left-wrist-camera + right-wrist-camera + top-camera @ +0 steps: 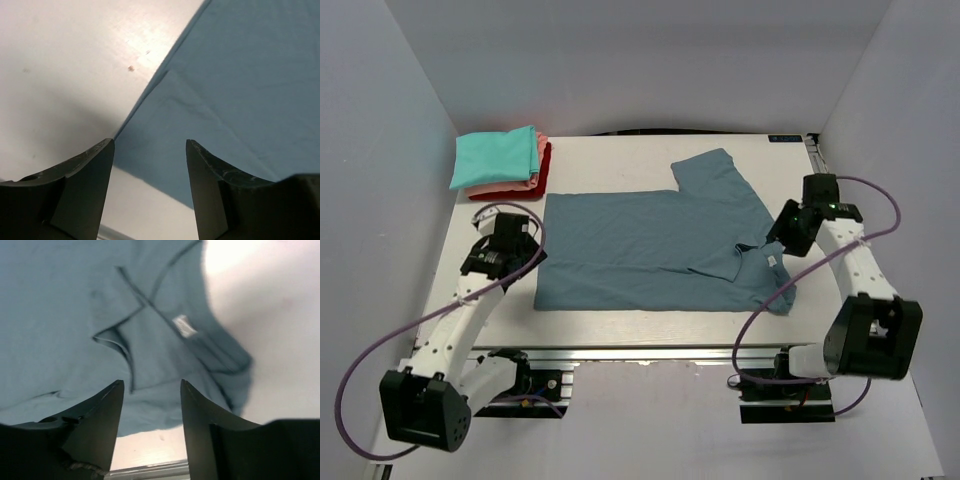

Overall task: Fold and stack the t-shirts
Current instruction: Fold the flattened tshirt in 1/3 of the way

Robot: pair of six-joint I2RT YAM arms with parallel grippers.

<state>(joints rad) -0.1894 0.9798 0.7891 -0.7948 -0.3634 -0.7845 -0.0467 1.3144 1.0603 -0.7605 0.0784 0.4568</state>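
Observation:
The slate-blue t-shirt (640, 245) lies flat across the middle of the table, one sleeve (718, 175) sticking out toward the back and the collar end bunched at the right. Its white neck tag (184, 326) faces up. A folded stack sits at the back left, with the teal t-shirt (495, 156) on top of the salmon-pink one (535, 172) and the red one (544, 170). My left gripper (149, 142) hovers open above the shirt's left edge (240, 75), holding nothing. My right gripper (152, 382) stands open over the collar end (60, 315), also empty.
The white table (620, 325) ends in a metal rail at the near edge. Grey walls close in at the left, right and back. Purple cables loop beside both arm bases (425, 410) (870, 335).

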